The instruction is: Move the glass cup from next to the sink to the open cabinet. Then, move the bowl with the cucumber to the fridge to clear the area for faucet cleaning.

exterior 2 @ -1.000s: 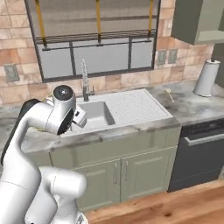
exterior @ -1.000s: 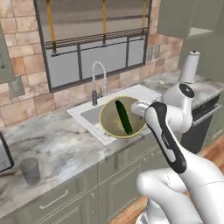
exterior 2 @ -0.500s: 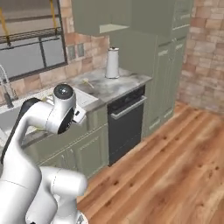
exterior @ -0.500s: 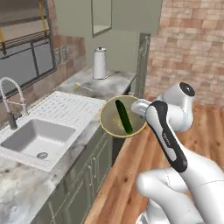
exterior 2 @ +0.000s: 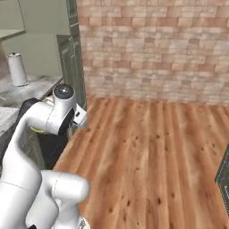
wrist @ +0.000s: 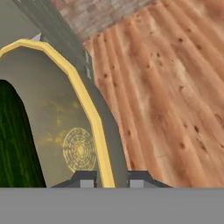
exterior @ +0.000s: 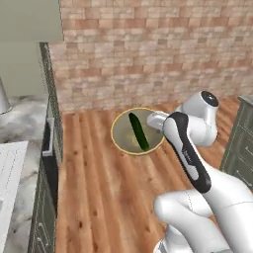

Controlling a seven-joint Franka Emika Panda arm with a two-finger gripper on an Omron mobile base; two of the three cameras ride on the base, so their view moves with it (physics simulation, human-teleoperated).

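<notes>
Olive bowl (exterior: 129,138) with yellow rim, dark green cucumber (exterior: 139,131), reddish plank floor (exterior 2: 156,147), brick wall (exterior: 148,49)

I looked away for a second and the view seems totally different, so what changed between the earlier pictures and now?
The base has turned away from the sink counter: sink basin and window have left both base views, replaced by a brick wall and wood floor. That is camera motion, not things moving. Unchanged: the gripper still clamps the bowl by its rim, the cucumber still lying inside.
</notes>
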